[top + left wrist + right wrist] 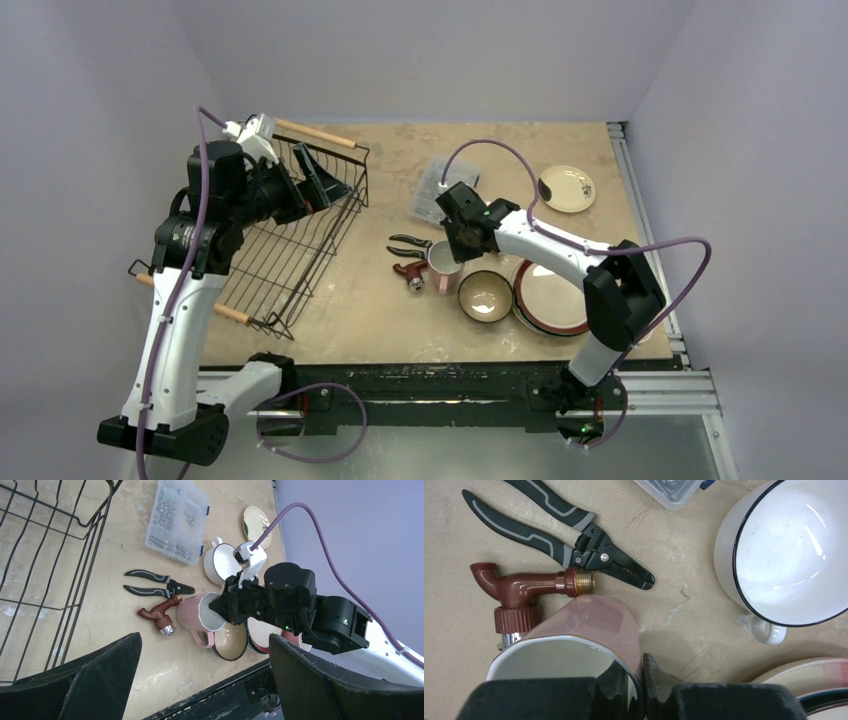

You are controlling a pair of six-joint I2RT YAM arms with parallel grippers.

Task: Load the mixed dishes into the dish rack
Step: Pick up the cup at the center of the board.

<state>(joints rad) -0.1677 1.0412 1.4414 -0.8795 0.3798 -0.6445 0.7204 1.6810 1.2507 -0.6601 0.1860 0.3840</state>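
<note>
A pink mug point(443, 268) point(192, 615) point(594, 620) stands mid-table. My right gripper point(455, 250) point(636, 667) is shut on its rim, one finger inside and one outside the wall. Around it are a brown-rimmed cream bowl point(486, 296), stacked plates point(550, 297), a white cup point(789, 555) point(220, 562) and a cream saucer point(567, 188). The black wire dish rack point(290, 250) lies at the left, and no dish shows in it. My left gripper point(310, 180) point(205, 640) hangs open over the rack's far end, holding nothing.
Black pliers point(408, 245) point(559, 535) and a brown tap fitting point(410, 275) point(519, 592) lie just left of the mug, the fitting touching it. A clear compartment box point(437, 185) point(177, 520) sits behind them. Metal rails run along the right and near table edges.
</note>
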